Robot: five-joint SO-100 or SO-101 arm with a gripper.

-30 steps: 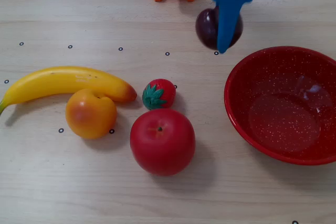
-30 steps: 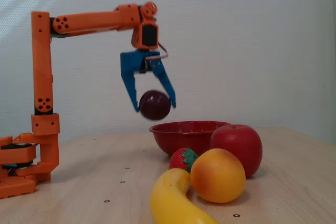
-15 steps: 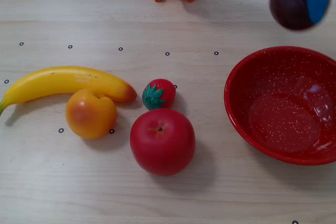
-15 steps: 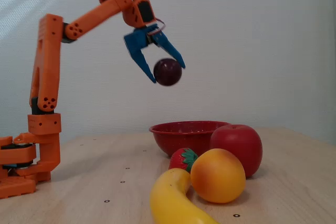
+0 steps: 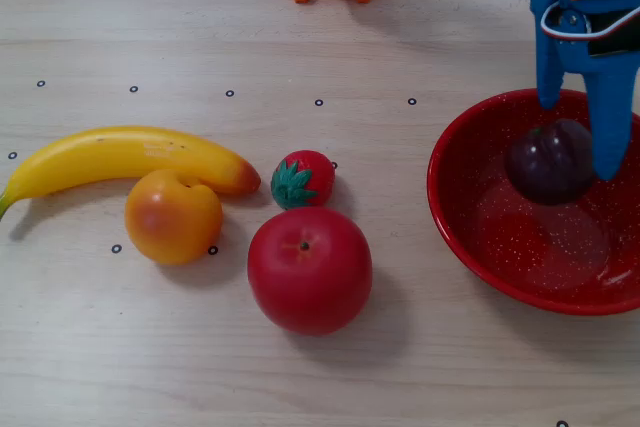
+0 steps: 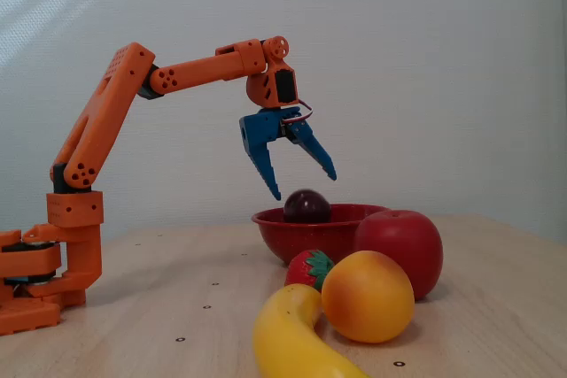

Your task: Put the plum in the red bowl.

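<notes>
Purple and glossy, the plum (image 5: 548, 160) sits inside the red bowl (image 5: 470, 227), toward its far side in a fixed view! Blue fingers splayed wide, the gripper (image 6: 304, 181) hangs just above the fruit, holding nothing. On the wooden table (image 5: 420, 367), left of the bowl, wait a red apple (image 5: 309, 269), strawberry (image 5: 302, 179), orange fruit (image 5: 172, 216) and banana (image 5: 120, 157).

In a fixed view, the plum (image 5: 548, 160) sits inside the red bowl (image 5: 462, 237) at the right, with the blue gripper (image 5: 580, 137) spread open above and around it. To the left on the table (image 5: 450, 367) lie a banana (image 5: 120, 159), an orange fruit (image 5: 172, 217), a strawberry (image 5: 303, 179) and a red apple (image 5: 309, 269).
</notes>
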